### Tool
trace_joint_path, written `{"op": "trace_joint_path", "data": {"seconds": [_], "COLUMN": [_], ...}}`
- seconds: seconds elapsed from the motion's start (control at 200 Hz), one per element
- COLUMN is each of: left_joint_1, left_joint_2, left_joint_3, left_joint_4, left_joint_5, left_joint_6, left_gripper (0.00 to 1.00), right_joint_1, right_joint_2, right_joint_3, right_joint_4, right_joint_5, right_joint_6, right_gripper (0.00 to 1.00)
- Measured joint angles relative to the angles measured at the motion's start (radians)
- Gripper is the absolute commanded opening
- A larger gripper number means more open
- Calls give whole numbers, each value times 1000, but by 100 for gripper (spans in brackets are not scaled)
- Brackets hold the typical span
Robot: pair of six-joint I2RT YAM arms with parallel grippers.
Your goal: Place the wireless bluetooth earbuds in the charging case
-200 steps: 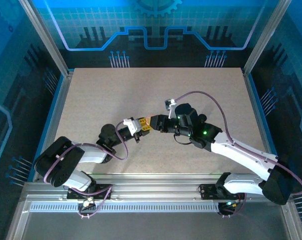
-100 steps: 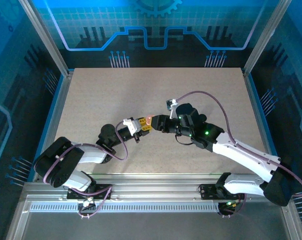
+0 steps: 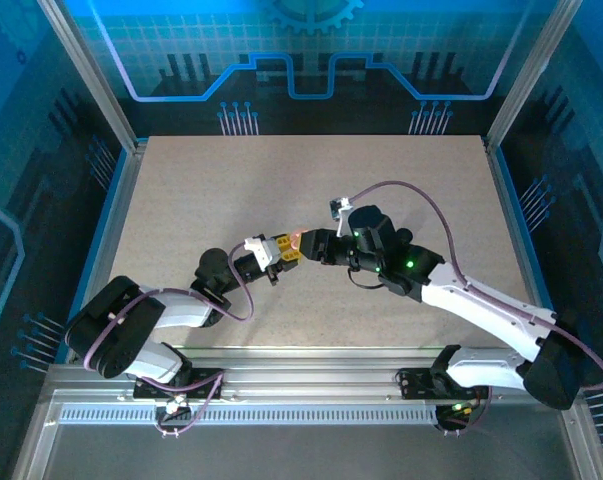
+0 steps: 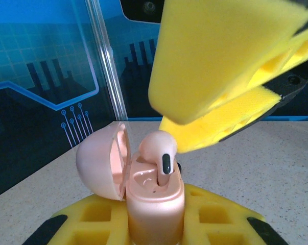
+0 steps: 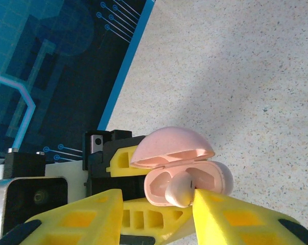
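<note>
The open pale pink plastic case is clamped by the left hand, its pink earbud touched by the half-open right hand.

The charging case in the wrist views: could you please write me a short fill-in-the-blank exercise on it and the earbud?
1. The left gripper is shut on the case, whose lid is ___.
2. The earbud, standing partly in the case, is pale ___ like the case, with a black mark.
3. One finger of the right gripper, coloured ___, touches the earbud.

Missing words: open; pink; yellow.
</note>
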Motion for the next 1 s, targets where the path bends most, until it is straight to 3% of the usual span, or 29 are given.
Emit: {"op": "trace_joint_path", "data": {"seconds": [1.001], "left_joint_1": [0], "left_joint_2": [-40], "left_joint_3": [-6], "left_joint_4": [-34], "left_joint_5": [0], "left_joint_6": [0], "left_gripper": [16], "right_joint_1": [-6], "right_joint_2": [62], "right_joint_3": [70], "right_joint_4": [6], "right_joint_5": [-40], "right_joint_6": [-45], "right_gripper": [39]}}
